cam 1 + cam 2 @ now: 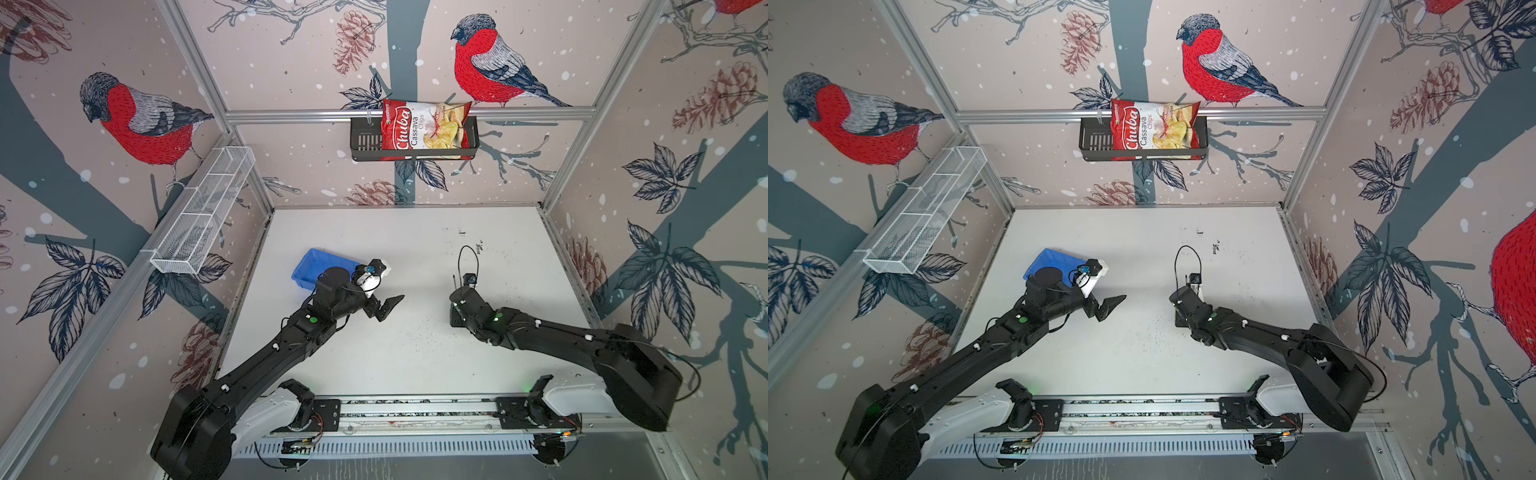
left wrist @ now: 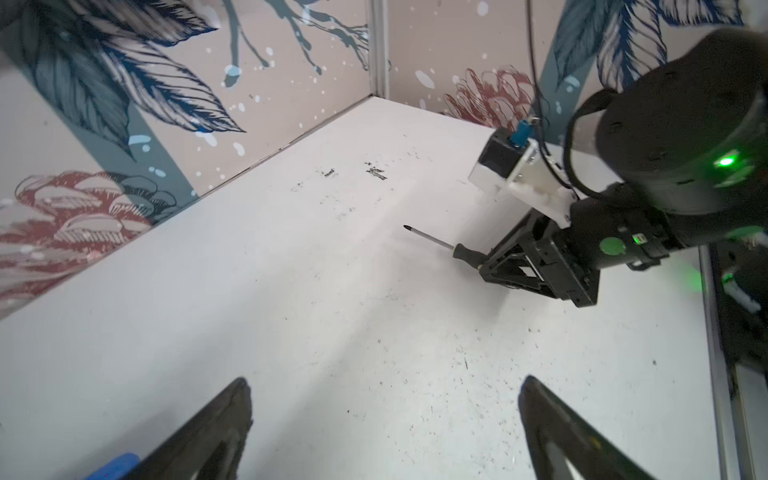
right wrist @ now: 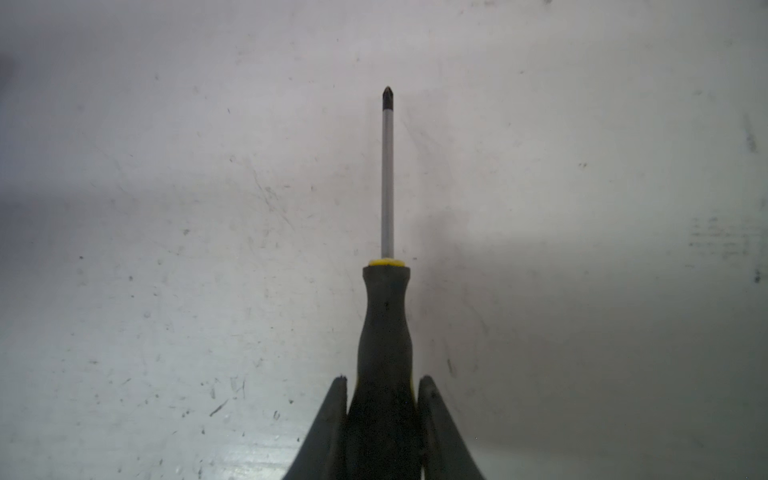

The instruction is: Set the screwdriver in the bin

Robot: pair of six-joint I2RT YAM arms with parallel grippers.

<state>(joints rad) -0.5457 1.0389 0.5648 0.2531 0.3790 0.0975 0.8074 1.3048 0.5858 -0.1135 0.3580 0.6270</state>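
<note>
The screwdriver (image 3: 386,332) has a black handle, a yellow collar and a thin metal shaft. My right gripper (image 3: 384,379) is shut on its handle, and the shaft points straight out past the fingertips over the white table. In the left wrist view the screwdriver (image 2: 440,245) lies low at the table, held in the right gripper (image 2: 482,268). The blue bin (image 1: 316,266) (image 1: 1050,259) sits at the left of the table, partly hidden by my left wrist. My left gripper (image 1: 382,309) (image 2: 385,381) is open and holds nothing, just right of the bin.
A black slotted basket (image 1: 365,141) with a bag of cassava chips (image 1: 419,129) hangs on the back wall. A long white wire mesh basket (image 1: 203,212) is fixed to the left wall. Patterned walls close in the table (image 1: 415,353) on three sides.
</note>
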